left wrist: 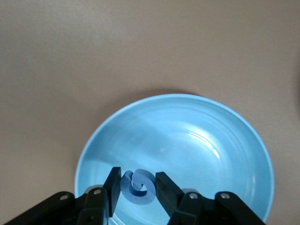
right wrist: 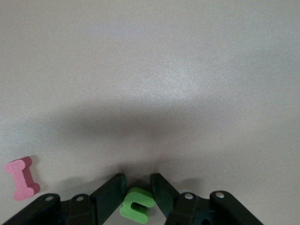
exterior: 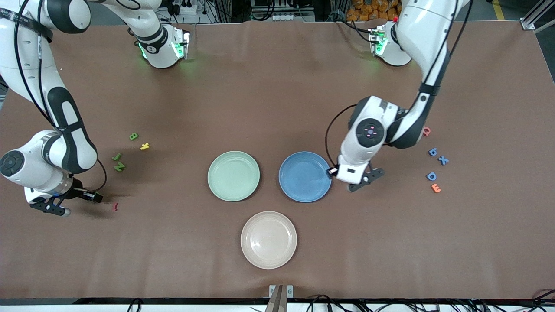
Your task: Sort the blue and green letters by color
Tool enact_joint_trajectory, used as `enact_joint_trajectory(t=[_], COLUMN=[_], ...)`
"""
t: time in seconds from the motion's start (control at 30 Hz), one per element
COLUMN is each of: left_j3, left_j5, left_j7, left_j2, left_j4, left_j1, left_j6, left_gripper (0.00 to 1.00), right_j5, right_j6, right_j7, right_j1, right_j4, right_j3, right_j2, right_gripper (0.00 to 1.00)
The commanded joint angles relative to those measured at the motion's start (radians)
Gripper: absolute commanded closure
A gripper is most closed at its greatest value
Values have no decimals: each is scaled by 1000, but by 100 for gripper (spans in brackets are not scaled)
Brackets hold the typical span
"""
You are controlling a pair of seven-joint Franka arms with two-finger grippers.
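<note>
Over blue plate (left wrist: 225, 140) rim, left gripper (left wrist: 138, 187) clamps curled blue letter (left wrist: 139, 183); near desk edge at right arm's end, right gripper (right wrist: 137, 192) fingers flank green letter (right wrist: 137, 204), grip uncertain; pink letter (right wrist: 22, 178) lies beside

You can read only the foam letters themselves on the tabletop. At the left arm's end, a blue X (exterior: 442, 160), a blue D (exterior: 431, 176) at its seven o'clock, and an orange E (exterior: 435, 188) just below. At the right arm's end, a green B (exterior: 133, 136) and a green N (exterior: 119, 166). No labels or brands are legible.
</note>
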Motion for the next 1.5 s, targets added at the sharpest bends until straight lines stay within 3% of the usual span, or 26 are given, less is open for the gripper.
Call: enact_joint_trajectory(t=[0.0, 0.2, 0.27, 0.3, 0.4, 0.43, 1.03, 1.17, 1.33, 1.47], left_j3=[10, 10, 12, 12, 12, 13, 21, 21, 19, 16], left_j5=[-18, -17, -15, -14, -6, -4, 2, 2, 0, 0], left_j7=[-42, -88, -84, -73, -61, -44, 208, 321, 471, 561], left_j2=[46, 89, 91, 91, 91, 91, 54, 36, 8, -50], left_j4=[67, 110, 110, 110, 110, 110, 95, 95, 86, 5], left_j1=[-28, -48, -48, -46, -45, -45, 15, 50, 95, 129], left_j6=[-10, 3, 5, 5, 5, 5, -21, -93, -184, -195], left_gripper=[77, 76, 70, 59, 5, 0, 0, 0, 0, 0], right_j5=[-13, -9, -7, -6, -4, -4, -4, -6, -4, -4], right_j6=[9, 9, 11, 11, 11, 11, 37, 42, 42, 42], right_j7=[9, 10, 10, 10, 10, 10, 10, 10, 10, 10], right_j1=[-3, -2, -2, -2, 1, 0, 0, 0, 0, 1], right_j4=[-45, -60, -66, -66, -71, -74, -102, -102, -100, -100], right_j3=[7, 7, 7, 7, 7, 7, 7, 7, 7, 8], right_j2=[-10, -25, -25, -25, -30, -31, -45, -44, -44, -45], right_gripper=[53, 51, 50, 50, 49, 49, 50, 59, 82, 93])
